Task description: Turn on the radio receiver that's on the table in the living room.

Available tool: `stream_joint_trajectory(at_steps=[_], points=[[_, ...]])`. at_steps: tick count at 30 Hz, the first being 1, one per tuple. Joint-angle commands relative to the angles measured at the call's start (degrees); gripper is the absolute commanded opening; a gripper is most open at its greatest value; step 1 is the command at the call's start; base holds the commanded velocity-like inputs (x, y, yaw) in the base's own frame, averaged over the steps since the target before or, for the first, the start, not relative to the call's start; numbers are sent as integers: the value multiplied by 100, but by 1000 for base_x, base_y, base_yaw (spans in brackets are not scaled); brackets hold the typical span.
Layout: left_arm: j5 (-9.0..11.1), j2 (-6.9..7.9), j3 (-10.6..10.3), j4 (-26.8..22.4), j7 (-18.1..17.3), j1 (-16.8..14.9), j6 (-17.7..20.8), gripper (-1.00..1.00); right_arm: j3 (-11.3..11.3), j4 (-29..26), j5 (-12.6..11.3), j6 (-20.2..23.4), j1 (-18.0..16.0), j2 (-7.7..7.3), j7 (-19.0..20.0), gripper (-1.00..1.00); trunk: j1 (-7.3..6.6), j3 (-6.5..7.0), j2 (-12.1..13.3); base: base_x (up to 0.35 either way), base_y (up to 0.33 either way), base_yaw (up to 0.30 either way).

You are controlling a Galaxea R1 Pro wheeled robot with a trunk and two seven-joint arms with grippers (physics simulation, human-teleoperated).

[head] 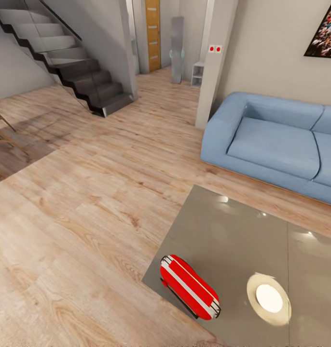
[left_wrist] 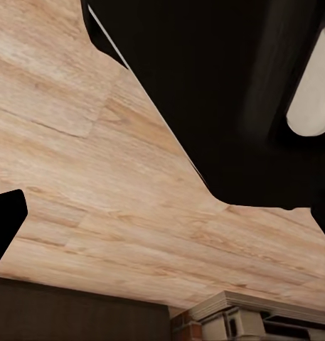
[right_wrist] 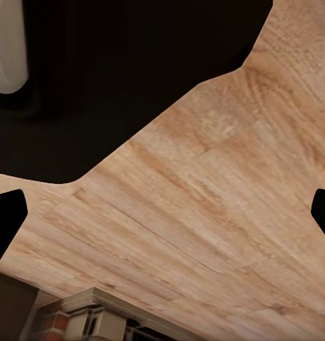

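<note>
The red radio receiver (head: 189,286), with white stripes along its top, lies on the glossy grey-beige coffee table (head: 233,226) near its front left corner. In the left wrist view my left gripper (left_wrist: 162,220) hangs over the plank floor, with one dark fingertip (left_wrist: 6,224) at the picture's edge and nothing held. My right gripper (right_wrist: 162,217) is open, its two dark fingertips (right_wrist: 6,224) wide apart over bare floor. Both grippers are away from the radio.
A pale round disc (head: 268,299) shows on the tabletop right of the radio. A pale-blue sofa (head: 276,144) stands behind the table against the beige wall. Dark stairs (head: 78,72) rise at the back left. Wide wood floor (head: 88,202) lies left of the table.
</note>
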Motion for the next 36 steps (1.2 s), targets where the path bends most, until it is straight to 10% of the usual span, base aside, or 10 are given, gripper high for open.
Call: stream_joint_trajectory(at_steps=[1, 36], points=[[0, 0, 0, 0, 0, 0, 0, 100, 0, 0, -1, 0, 0, 0, 0, 100, 0, -9, 0, 0, 0, 0], [0, 1, 0, 0, 0, 0, 0, 100, -8, 0, -4, 18, 0, 9, 0, 100, 0, -192, 0, 0, 0, 0]])
